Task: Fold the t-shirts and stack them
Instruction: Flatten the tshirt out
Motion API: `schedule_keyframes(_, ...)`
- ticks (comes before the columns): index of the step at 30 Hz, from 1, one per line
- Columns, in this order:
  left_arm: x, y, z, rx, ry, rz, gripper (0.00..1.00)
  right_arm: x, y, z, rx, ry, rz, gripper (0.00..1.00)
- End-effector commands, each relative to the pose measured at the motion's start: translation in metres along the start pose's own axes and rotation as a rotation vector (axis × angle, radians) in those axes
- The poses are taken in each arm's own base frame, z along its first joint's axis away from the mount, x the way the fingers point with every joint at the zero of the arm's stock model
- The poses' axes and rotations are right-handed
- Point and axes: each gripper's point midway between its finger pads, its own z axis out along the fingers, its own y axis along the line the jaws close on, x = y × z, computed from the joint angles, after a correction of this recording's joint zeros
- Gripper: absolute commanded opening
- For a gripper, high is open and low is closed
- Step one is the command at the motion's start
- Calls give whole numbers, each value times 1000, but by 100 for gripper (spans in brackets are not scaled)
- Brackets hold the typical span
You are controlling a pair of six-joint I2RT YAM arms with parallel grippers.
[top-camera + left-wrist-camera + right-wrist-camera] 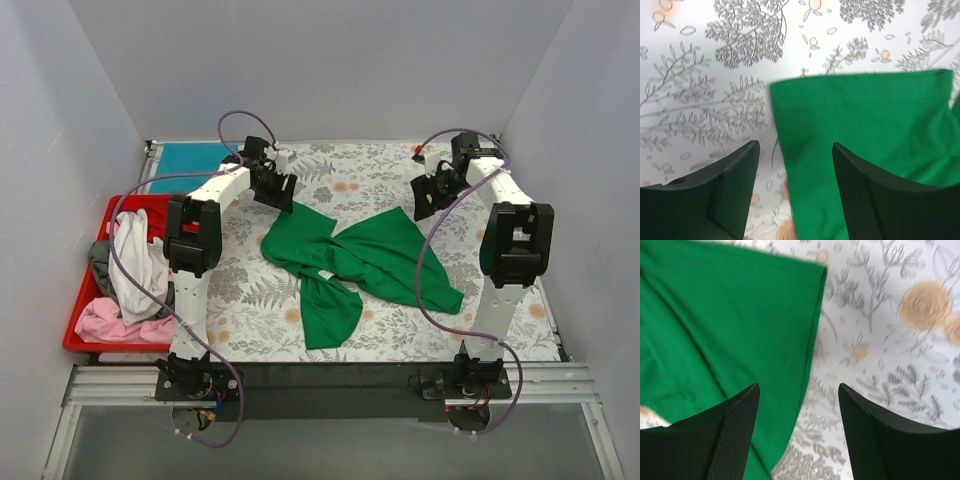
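A bright green t-shirt [350, 258] lies crumpled in the middle of the floral table cloth [520, 300]. My left gripper [283, 195] hovers open over its far left corner; in the left wrist view the green hem [860, 125] runs between my open fingers [735, 190]. My right gripper [428, 205] hovers open over the shirt's far right corner; in the right wrist view the green edge [730, 330] runs between the open fingers. A teal-blue shirt [192, 158] lies folded at the back left. White [135, 262], pink [110, 320] and dark grey [98, 262] shirts sit in the red tray.
The red plastic tray [128, 205] stands at the table's left edge. White walls close in the back and both sides. A metal rail [330, 385] runs along the near edge by the arm bases.
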Motion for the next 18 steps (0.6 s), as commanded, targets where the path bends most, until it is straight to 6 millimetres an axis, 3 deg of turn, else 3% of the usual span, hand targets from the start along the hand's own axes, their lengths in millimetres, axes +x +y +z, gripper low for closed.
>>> schedule_keyframes(1,-33,6,-6,-84,-64,80,59,-42,-13,20,94,-55,-31,72)
schedule_keyframes(10,-25,8,10,-108,-42,96,60,-69,-21,68,171,-47,-96,75)
schedule_keyframes(13,-21,8,18,-108,-28,98,61,-69,-22,82,190,-26,-120,75)
schedule_keyframes(18,-12,-6,28,-91,4,144,72,-56,-19,94,190,19,-144,73)
